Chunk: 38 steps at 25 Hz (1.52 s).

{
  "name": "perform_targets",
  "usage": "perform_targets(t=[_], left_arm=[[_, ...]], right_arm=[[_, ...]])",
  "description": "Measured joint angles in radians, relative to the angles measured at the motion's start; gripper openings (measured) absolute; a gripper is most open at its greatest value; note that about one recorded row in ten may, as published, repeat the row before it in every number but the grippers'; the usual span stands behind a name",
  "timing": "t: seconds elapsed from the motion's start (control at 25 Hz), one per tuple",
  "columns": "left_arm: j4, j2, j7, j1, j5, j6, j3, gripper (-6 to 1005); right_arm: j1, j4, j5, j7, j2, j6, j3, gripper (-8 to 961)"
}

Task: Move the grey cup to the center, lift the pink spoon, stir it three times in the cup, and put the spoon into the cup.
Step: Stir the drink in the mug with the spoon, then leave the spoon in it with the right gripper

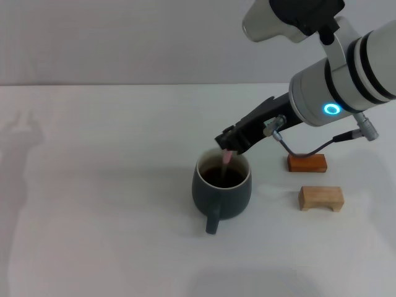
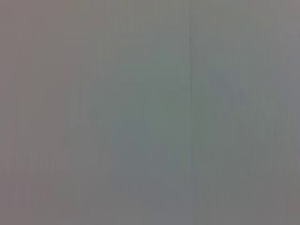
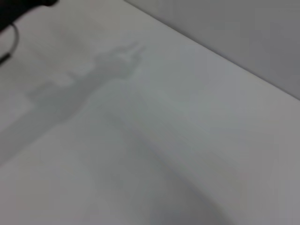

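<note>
Here the white table (image 1: pixel 93 204) carries everything, and the right arm (image 1: pixel 346 80) reaches in from the robot's right, slanting down toward the middle. The grey cup (image 1: pixel 223 189) stands near the table's centre, handle turned toward the robot, dark liquid inside. Two wooden blocks sit to its right: a pale block (image 1: pixel 320 198) and, just behind it, a reddish block (image 1: pixel 306 163). The right pincer (image 1: pixel 230 147) hovers over the cup's far rim, closed on the pink spoon (image 1: pixel 226 158), which hangs tilted into the liquid. The left pincer is out of sight.
</note>
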Motion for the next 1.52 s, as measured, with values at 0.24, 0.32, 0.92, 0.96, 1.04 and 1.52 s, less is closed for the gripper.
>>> perform_targets(t=[0.24, 0.32, 0.92, 0.96, 1.04, 1.52], left_arm=[[0.000, 0.000, 0.000, 0.001, 0.001, 0.004, 0.001, 212], [0.000, 0.000, 0.000, 0.001, 0.001, 0.004, 0.002, 212], [0.000, 0.002, 0.000, 0.001, 0.006, 0.005, -0.002, 212], [0.000, 0.002, 0.000, 0.001, 0.006, 0.005, -0.002, 212], [0.000, 0.002, 0.000, 0.001, 0.006, 0.005, -0.003, 212], [0.000, 0.003, -0.002, 0.001, 0.006, 0.006, -0.003, 212]], right_arm=[[0.000, -0.010, -0.015, 0.002, 0.000, -0.038, 0.014, 124], [0.001, -0.013, -0.032, 0.003, 0.000, -0.038, 0.016, 124], [-0.003, -0.021, 0.011, -0.003, 0.000, -0.039, 0.019, 125], [-0.003, -0.023, 0.008, -0.003, 0.000, -0.039, 0.018, 125], [-0.001, -0.027, 0.005, -0.003, 0.000, -0.039, 0.015, 125], [0.031, -0.103, 0.004, -0.011, -0.002, -0.031, 0.009, 125]])
